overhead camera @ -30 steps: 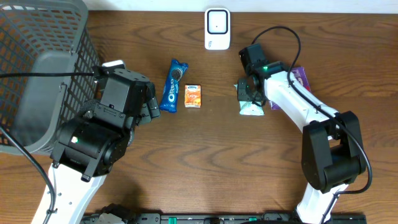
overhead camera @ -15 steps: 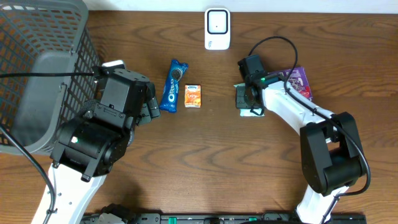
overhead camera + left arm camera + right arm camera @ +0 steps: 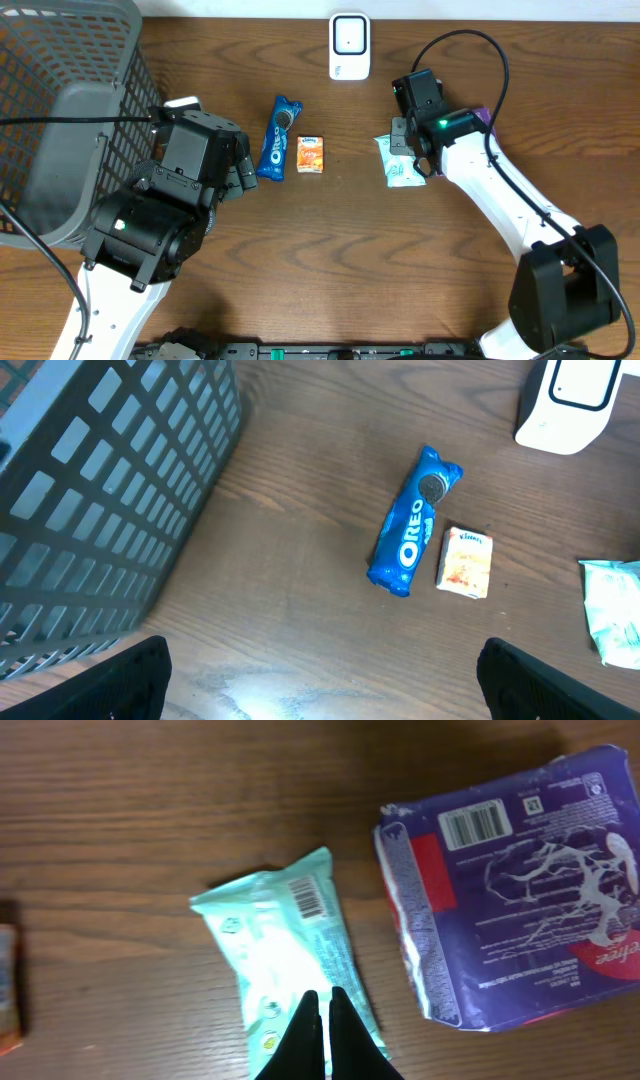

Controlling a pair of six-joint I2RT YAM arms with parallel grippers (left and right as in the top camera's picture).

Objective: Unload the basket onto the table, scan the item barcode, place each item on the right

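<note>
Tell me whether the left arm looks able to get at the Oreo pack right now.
Probably yes. The left gripper is open, and the Oreo pack lies flat just ahead of it with nothing between. The small orange box sits beside the pack, apart from it.

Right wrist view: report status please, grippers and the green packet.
Left gripper open, near Oreo pack. Right gripper shut above green packet, not gripping; barcode faces up. Purple packet beside it, not touching.

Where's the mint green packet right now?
In the overhead view, the mint green packet lies right of centre, under the right gripper, between the orange box and purple packet.
</note>
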